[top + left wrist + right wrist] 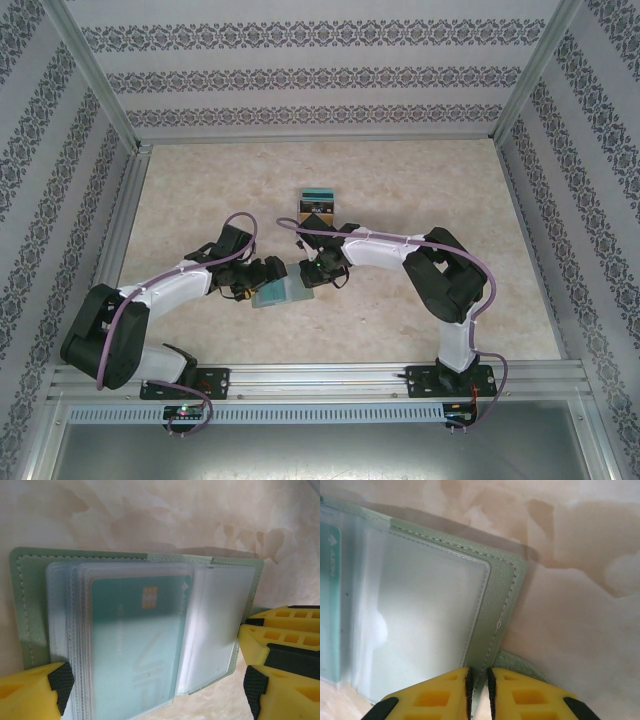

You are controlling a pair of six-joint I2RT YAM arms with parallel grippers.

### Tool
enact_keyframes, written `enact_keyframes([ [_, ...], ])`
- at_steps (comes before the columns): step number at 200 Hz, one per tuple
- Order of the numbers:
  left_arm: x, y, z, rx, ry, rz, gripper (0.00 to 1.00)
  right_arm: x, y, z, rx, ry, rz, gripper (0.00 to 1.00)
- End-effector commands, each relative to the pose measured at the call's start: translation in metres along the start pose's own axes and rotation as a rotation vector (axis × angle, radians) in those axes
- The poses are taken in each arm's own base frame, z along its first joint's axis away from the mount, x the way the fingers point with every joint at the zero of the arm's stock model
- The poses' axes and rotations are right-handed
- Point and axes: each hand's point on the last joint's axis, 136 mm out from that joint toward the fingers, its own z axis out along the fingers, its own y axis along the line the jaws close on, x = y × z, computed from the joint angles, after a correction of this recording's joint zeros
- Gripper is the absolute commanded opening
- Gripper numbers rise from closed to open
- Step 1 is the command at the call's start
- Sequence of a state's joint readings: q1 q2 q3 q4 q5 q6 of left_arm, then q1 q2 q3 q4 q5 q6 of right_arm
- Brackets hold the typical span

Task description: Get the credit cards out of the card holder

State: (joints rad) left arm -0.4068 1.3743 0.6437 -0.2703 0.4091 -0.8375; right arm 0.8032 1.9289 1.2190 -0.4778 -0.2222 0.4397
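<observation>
Teal card (135,640) sits in a clear pocket of the holder (27,605), which lies spread open on the counter (430,190), close to the near edge and a touch left of its middle. Right claw (479,692) has its fingers pressed together on the holder's cover edge, pinning it. Left claw (157,685) hangs over the open pockets with its fingers wide apart, one on either side of the sleeves, gripping nothing.

Farther out, around the counter's middle, a small group of cards (318,206) rests outside the holder: teal, black, orange-brown. So I'd say the job is well along, with at least this teal one left to pull. Lining up on it looks like the step in hand.

The next move, by my read, wants the left claw to catch the card's edge alone, not the plastic sleeve. Then it slides the card out through the pocket's mouth while the right claw stops the holder lifting. Which side that pocket opens, I can't tell.
</observation>
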Motion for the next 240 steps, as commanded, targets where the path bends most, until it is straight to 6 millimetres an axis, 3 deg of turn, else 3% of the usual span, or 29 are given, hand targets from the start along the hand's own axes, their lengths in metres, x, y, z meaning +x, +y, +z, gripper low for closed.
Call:
enact_keyframes([
  [1, 0.004, -0.002, -0.002, 0.001, 0.004, 0.017, 0.9, 0.031, -0.004, 0.016, 0.03, 0.093, 0.001, 0.21],
  [52, -0.003, -0.014, -0.016, 0.029, -0.04, 0.038, 0.91, 0.031, -0.004, 0.017, 0.029, 0.094, 0.0, 0.21],
  [131, 0.004, -0.009, 0.0, 0.038, 0.012, 0.027, 0.9, 0.031, -0.003, 0.016, 0.03, 0.094, 0.0, 0.21],
  [240, 0.004, -0.012, -0.003, 0.049, 0.002, 0.029, 0.9, 0.032, -0.003, 0.017, 0.031, 0.096, -0.001, 0.21],
])
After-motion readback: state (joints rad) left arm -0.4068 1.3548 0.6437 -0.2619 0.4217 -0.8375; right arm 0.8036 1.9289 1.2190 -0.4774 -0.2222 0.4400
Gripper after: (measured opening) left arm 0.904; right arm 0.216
